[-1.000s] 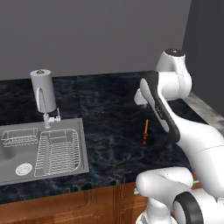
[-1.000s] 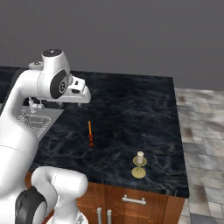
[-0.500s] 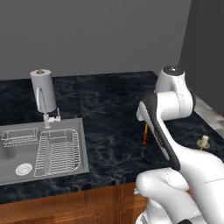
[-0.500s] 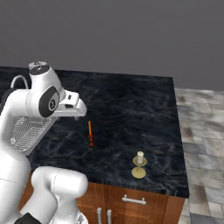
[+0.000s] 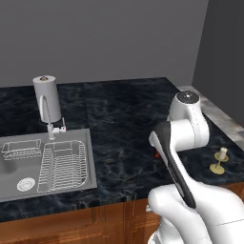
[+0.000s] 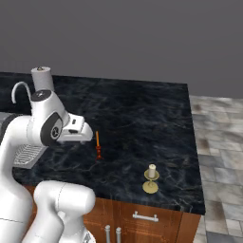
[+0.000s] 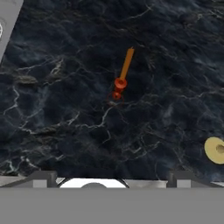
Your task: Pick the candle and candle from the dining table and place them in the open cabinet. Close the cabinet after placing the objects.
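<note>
Thin orange taper candle (image 6: 98,142) upright mid dining table (image 6: 142,114), cream stub candle (image 6: 152,171) on brass holder near edge

no readable text, labels or numbers

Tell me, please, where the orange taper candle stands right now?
In the right base view the orange taper candle stands upright mid-table, right of the gripper, left of the cream candle.

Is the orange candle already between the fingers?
No. In the hand view the orange candle stands free on the dining table, well ahead of the open fingers.
</note>
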Available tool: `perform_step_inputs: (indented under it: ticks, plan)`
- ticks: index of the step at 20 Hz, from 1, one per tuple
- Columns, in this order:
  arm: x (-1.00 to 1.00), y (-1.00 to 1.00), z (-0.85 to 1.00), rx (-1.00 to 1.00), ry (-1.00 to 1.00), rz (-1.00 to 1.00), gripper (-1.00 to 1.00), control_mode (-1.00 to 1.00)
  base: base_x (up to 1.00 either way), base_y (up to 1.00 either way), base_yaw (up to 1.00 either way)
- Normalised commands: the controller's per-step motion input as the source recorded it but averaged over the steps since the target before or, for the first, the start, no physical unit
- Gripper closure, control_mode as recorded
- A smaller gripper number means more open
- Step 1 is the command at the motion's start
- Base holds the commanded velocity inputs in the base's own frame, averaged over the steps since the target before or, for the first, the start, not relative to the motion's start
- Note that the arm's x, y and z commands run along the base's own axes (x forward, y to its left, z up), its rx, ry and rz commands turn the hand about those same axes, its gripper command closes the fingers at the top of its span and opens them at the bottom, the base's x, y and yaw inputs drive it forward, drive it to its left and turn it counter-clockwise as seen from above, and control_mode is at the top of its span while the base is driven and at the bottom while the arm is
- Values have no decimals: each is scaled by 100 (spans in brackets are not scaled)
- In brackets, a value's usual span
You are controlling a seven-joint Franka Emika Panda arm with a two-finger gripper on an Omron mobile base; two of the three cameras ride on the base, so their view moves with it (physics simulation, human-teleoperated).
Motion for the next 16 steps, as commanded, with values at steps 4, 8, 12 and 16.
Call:
perform_step_inputs:
  ticks: [4, 8, 12, 16]
  plan:
    - [5, -4, -36, 0, -2, 0, -100, -100, 0, 0, 0]
    - [6, -10, -34, 0, -8, 0, -100, -100, 0, 0, 0]
    - [6, -15, -37, 0, -8, 0, -100, -100, 0, 0, 0]
    - [15, -12, -29, 0, -5, 0, -100, -100, 0, 0, 0]
